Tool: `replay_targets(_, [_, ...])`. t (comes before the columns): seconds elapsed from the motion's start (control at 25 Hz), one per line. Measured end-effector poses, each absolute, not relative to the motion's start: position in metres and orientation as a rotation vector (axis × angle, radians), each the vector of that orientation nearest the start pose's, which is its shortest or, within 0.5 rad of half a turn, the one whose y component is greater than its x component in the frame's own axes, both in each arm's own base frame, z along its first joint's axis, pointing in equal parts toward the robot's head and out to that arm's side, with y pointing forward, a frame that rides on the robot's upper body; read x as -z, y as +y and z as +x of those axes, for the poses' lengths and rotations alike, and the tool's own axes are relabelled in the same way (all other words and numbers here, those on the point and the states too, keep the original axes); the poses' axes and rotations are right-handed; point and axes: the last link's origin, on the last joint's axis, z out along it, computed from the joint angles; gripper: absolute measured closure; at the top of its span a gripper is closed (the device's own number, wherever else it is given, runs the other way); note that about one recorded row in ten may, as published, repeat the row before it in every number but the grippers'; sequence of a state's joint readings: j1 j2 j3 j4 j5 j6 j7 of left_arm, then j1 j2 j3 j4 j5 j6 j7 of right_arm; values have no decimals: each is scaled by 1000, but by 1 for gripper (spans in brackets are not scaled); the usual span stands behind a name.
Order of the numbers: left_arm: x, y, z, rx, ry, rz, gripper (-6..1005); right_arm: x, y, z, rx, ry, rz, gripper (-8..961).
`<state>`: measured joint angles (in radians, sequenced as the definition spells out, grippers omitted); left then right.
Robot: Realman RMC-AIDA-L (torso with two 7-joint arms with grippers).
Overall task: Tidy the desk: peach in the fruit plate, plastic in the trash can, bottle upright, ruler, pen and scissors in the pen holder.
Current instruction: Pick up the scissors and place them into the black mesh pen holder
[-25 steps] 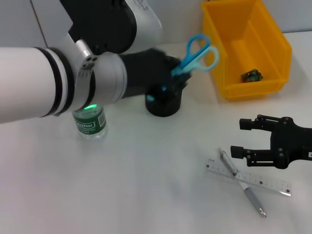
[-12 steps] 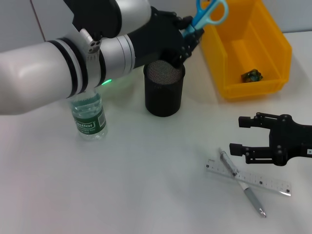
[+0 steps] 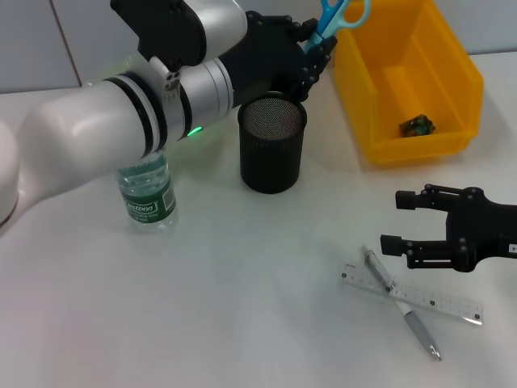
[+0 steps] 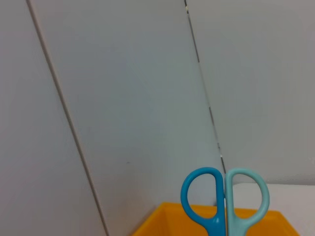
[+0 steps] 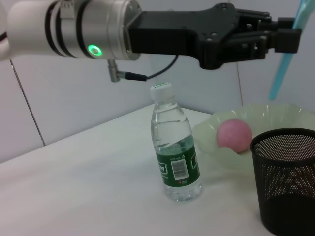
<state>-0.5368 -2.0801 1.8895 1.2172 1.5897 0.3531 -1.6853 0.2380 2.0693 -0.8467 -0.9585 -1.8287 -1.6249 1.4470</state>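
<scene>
My left gripper point(image 3: 313, 45) is shut on the blue scissors point(image 3: 337, 14) and holds them handles-up above the far rim of the black mesh pen holder point(image 3: 272, 146). In the left wrist view only the scissors' handles point(image 4: 224, 197) show. The right wrist view shows the left gripper point(image 5: 284, 37) over the pen holder point(image 5: 288, 183), with the blade point(image 5: 284, 66) hanging down. The bottle point(image 3: 148, 195) stands upright. The peach point(image 5: 234, 135) lies in the pale green fruit plate point(image 5: 266, 115). Ruler point(image 3: 424, 300) and pen point(image 3: 401, 312) lie crossed beside my open right gripper point(image 3: 397, 222).
The yellow trash can point(image 3: 452, 77) stands at the back right with a small dark piece of plastic point(image 3: 418, 124) in it. My left arm hides the fruit plate in the head view. Bare white table lies in front of the bottle point(image 5: 176, 157).
My left gripper has moved the scissors back from the pen holder's mouth, uncovering the holder. The right gripper has hardly moved.
</scene>
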Motion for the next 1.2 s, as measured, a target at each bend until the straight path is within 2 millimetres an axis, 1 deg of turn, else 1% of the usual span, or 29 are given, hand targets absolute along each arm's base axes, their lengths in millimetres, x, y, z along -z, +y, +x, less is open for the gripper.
replay_targets(0.2, [80, 388, -74, 565, -63, -2399, 734, -40, 279, 291, -667, 612, -2646, 121])
replay_targets(0.4, [83, 392, -79, 577, -65, -2391, 727, -40, 281, 291, -662, 614, -2639, 121])
replay_targets(0.56, [86, 395, -90, 605, -67, -2383, 721, -39, 282, 290, -662, 615, -2639, 120])
replay_targets(1.04, [91, 398, -109, 613, -72, -2383, 703, -37, 285, 287, -659, 621, -2650, 121])
replay_targets(1.2, [92, 398, -113, 614, -62, -2383, 697, -36, 287, 286, -657, 618, -2653, 121])
